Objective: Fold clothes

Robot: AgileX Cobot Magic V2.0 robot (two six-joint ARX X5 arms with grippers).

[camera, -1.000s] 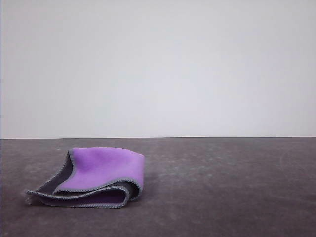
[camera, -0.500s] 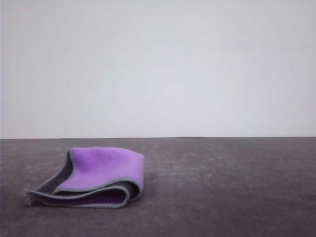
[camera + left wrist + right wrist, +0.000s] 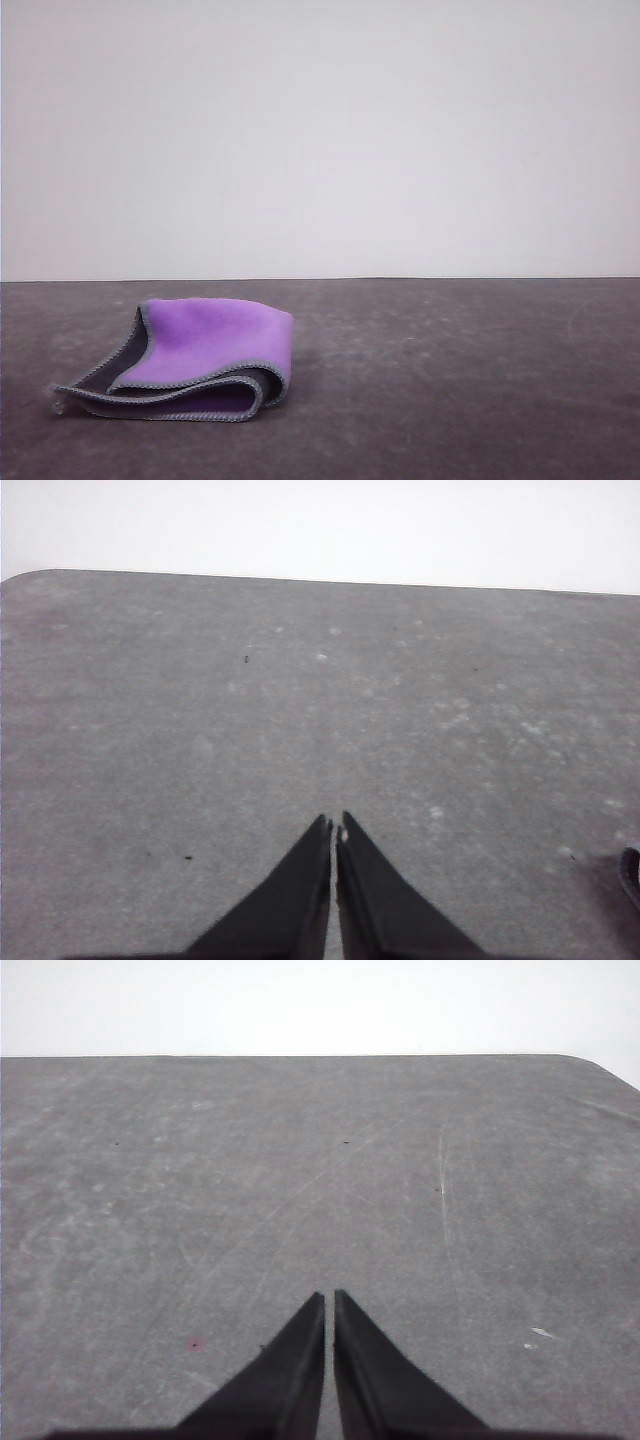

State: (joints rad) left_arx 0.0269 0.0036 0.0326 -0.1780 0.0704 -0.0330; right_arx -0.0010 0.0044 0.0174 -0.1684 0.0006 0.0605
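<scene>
Front view: cloth [image 3: 190,360] lies folded on table [image 3: 450,380], purple side up, grey edging curling at near layers. Left wrist view: left pincer [image 3: 333,827] clenched, empty, over bare tabletop; dark cloth edge off beside it. Right wrist view: right pincer [image 3: 328,1298] clenched, empty. Judgement: fold looks done; otherwise pinch corners cleanly, align edges.
</scene>
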